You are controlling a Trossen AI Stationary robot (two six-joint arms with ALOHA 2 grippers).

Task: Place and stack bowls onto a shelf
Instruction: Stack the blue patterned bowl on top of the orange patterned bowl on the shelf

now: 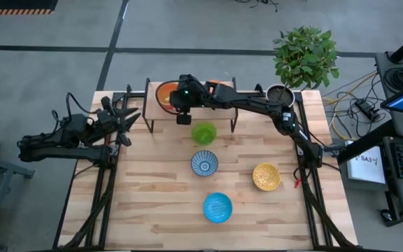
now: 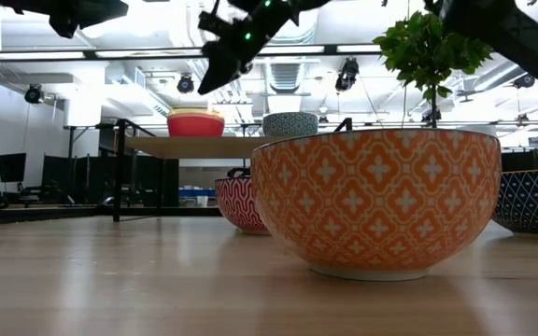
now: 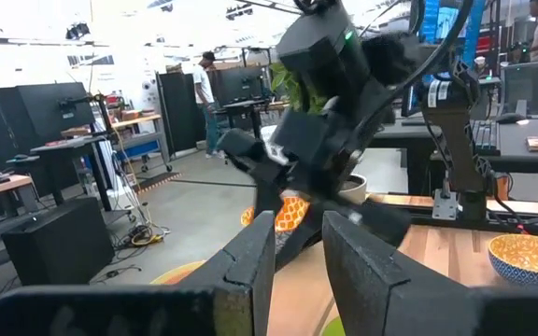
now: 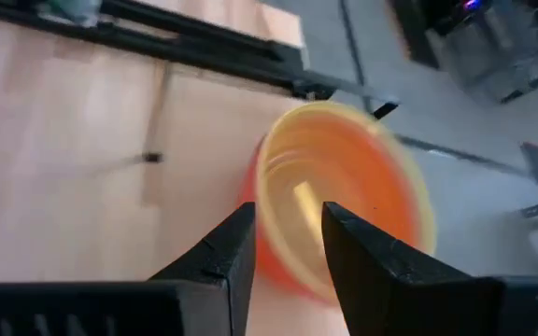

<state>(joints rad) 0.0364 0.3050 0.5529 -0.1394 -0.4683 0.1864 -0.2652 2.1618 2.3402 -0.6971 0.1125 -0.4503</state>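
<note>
The shelf (image 1: 222,105) stands at the table's far edge, its wooden board (image 2: 204,147) on black legs. A stack with a yellow bowl inside an orange-red one (image 4: 344,187) rests on the board's left part (image 1: 164,93) (image 2: 195,122). My right gripper (image 4: 288,210) (image 1: 182,112) hovers just above this stack, open by a narrow gap, with nothing between its fingers. Green (image 1: 203,133), blue-white patterned (image 1: 204,163), gold (image 1: 266,176) and light blue (image 1: 217,207) bowls sit upright on the table. My left gripper (image 3: 297,238) (image 1: 128,117) waits open at the table's left edge.
A potted plant (image 1: 303,56) stands at the far right corner in a white pot (image 1: 279,92). In the low view a patterned bowl (image 2: 290,123) shows on the shelf board right of the stack. The right arm (image 1: 257,105) lies across the shelf. A person (image 3: 205,93) stands in the room beyond.
</note>
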